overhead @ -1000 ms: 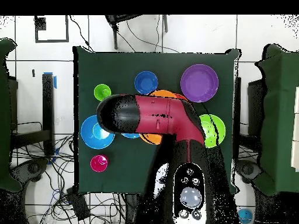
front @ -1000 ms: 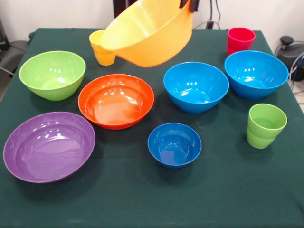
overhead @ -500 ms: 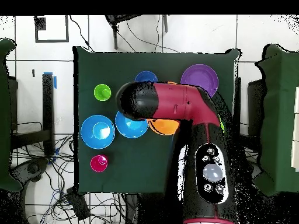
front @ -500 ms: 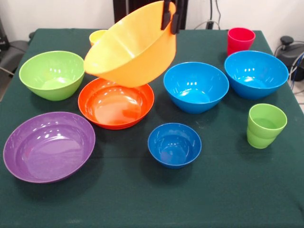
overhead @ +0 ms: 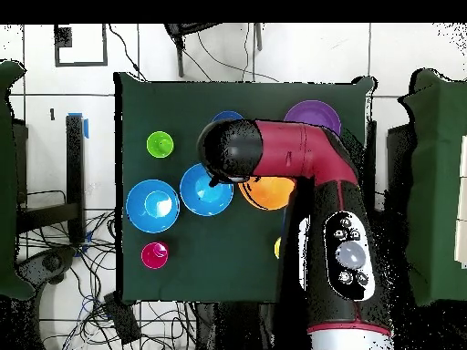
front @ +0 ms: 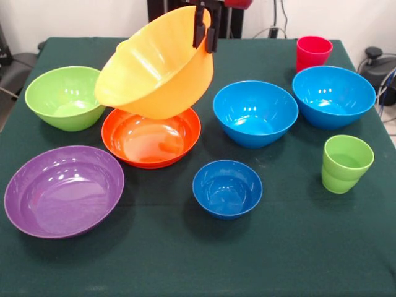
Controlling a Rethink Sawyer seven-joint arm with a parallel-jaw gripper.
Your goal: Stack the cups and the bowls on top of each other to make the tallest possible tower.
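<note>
The gripper (front: 205, 32) comes down from the top of the front view with its 2 dark fingers (front: 199, 34) pinched on the rim of the large yellow-orange bowl (front: 154, 65) — one finger inside the rim, one outside, closed tight on the wall. The bowl hangs clear of the table (front: 185, 260), tilted steeply so its mouth faces left and toward the camera, and its lower edge sits just above the far rim of the orange-red bowl (front: 151, 133); whether the 2 touch cannot be told. On the green cloth, the lime green bowl (front: 68, 97) stands at the left, the wide purple bowl (front: 64, 190) in front of it, and the small blue bowl (front: 227, 188) near the middle. 2 larger blue bowls (front: 255, 113) stand side by side at the right, nearly touching. The red-pink cup (front: 313, 52) is behind them at the far edge, the light green cup (front: 345, 163) stands upright at the right. In the overhead view the red and black arm (overhead: 292, 164) covers most of the centre — only a part of the yellow-orange bowl shows beneath it, beside a blue bowl.
</note>
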